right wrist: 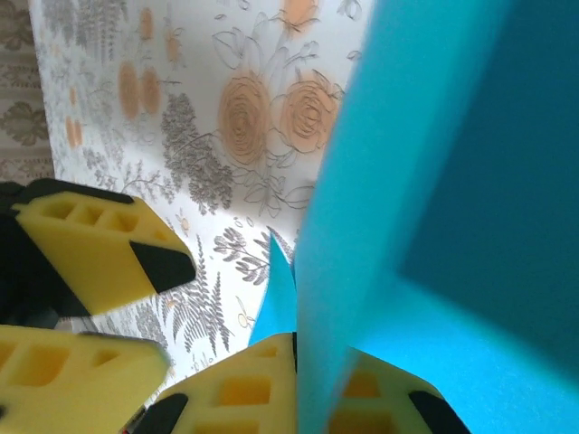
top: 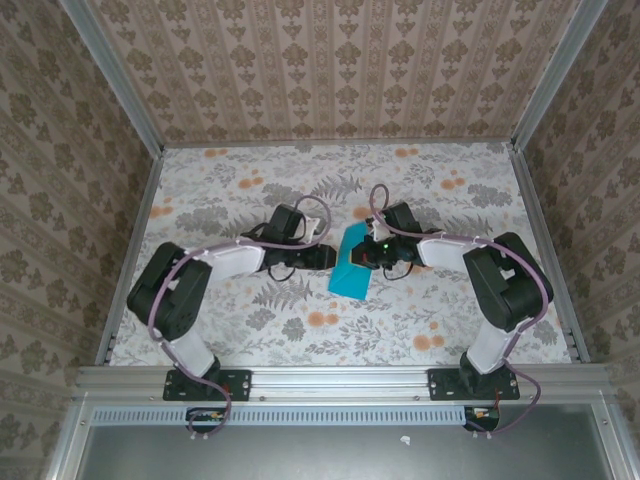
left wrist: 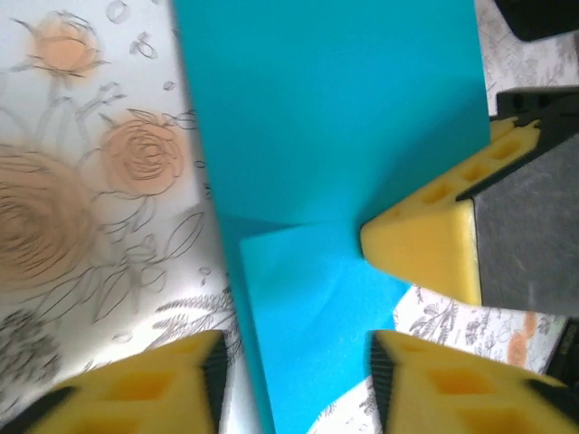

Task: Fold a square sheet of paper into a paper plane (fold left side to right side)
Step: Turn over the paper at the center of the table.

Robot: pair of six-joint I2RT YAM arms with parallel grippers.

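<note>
The cyan-blue square sheet of paper lies folded into a narrow, layered strip on the flowered table between the two grippers. My right gripper is shut on one edge of the sheet, and the pinched layer rises steeply from its yellow fingers. In the top view the right gripper sits at the strip's right side. My left gripper is at the left side. Its jaws stand open, with the sheet lying flat beneath the gap, showing a crease and an overlapping flap.
A yellow finger of the right gripper presses in from the right in the left wrist view. Metal rails and patterned walls enclose the table. Cables loop over both arms.
</note>
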